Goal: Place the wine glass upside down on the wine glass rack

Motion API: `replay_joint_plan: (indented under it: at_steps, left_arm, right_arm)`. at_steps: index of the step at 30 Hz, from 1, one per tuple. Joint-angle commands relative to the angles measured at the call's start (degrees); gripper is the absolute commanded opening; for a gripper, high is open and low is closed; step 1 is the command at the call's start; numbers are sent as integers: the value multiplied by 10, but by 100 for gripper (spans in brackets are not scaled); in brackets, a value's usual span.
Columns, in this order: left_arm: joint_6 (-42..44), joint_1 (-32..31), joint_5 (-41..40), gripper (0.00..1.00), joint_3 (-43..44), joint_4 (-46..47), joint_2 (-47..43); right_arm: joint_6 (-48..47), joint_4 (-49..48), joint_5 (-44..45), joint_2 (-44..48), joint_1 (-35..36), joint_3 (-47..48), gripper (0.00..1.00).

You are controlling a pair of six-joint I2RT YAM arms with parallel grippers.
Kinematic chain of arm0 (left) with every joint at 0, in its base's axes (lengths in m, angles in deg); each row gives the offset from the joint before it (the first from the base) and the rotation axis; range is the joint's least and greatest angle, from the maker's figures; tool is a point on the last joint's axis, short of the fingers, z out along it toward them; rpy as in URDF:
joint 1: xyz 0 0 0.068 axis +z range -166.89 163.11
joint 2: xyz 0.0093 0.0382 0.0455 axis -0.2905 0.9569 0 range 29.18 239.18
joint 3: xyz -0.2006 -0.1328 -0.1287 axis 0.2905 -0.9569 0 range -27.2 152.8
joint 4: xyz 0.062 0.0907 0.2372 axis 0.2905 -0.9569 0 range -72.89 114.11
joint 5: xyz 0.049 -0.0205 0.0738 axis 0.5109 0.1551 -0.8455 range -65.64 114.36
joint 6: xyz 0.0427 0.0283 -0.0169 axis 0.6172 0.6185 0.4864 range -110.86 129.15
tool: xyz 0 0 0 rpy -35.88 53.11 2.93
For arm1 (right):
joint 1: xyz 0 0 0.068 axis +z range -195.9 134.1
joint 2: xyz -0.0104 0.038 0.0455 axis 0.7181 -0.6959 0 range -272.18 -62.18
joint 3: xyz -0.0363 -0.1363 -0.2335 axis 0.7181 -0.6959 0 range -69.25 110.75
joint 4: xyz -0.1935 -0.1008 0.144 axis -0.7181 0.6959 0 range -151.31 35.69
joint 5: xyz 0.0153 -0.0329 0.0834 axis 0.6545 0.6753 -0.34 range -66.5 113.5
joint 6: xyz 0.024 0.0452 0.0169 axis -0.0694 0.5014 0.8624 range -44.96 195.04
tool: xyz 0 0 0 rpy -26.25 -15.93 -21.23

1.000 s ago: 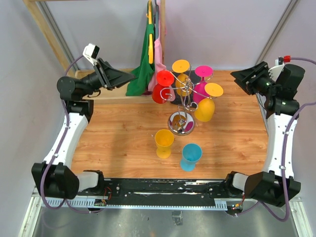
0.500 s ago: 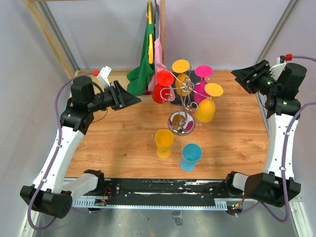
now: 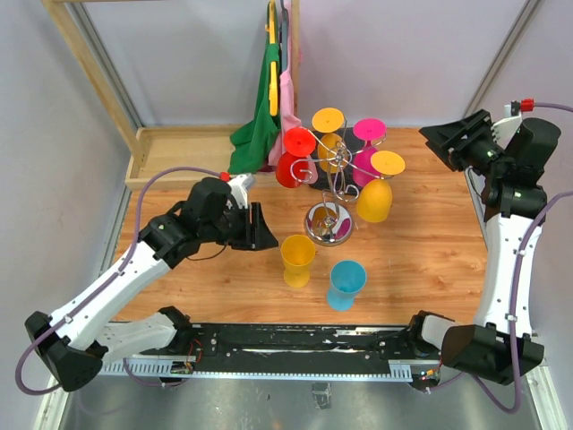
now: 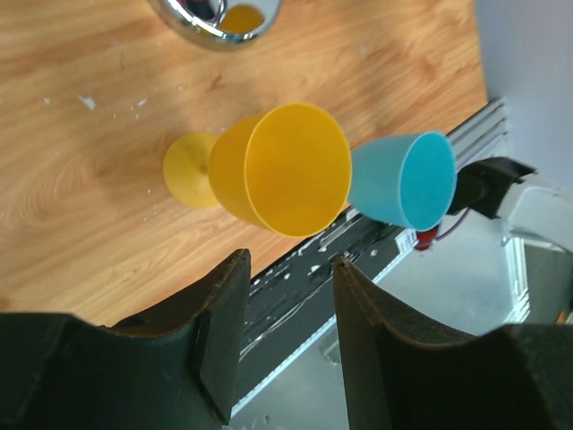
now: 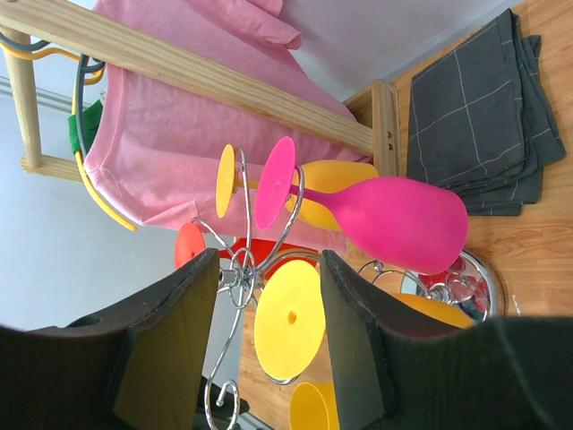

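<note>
Left gripper [image 4: 288, 269] is held spread, empty, near upright yellow wine glass [image 4: 282, 170]; right gripper [image 5: 269, 264] likewise spread, empty, facing wine glass rack [image 3: 329, 226].

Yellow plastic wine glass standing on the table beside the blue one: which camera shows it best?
Left wrist. The yellow plastic wine glass is close and centred, open bowl and foot both clear. Top external shows it whole but small, from above. Right wrist: at most a yellow sliver at the bottom edge.

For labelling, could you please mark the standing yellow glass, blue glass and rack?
standing yellow glass [image 3: 298, 258]: top view, bowl.
blue glass [image 3: 346, 280]: top view, bowl.
rack [image 3: 316, 229]: top view, domed base.
</note>
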Motion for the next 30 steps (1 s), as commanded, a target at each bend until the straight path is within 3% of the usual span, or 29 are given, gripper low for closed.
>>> replay_joint_plan:
  at_steps: [1,8,30]
  left_arm:
    - [-8,-56,-104,47,-11,-20,19]
    - [-28,-111,-165,48,-3,-18,85]
    - [-41,-126,-202,43,53,-3,164]
  right_arm:
    - [12,-27,-11,19,-4,-15,51]
    - [13,-30,-12,28,-4,-27,51]
    - [23,-45,-15,37,-4,-47,51]
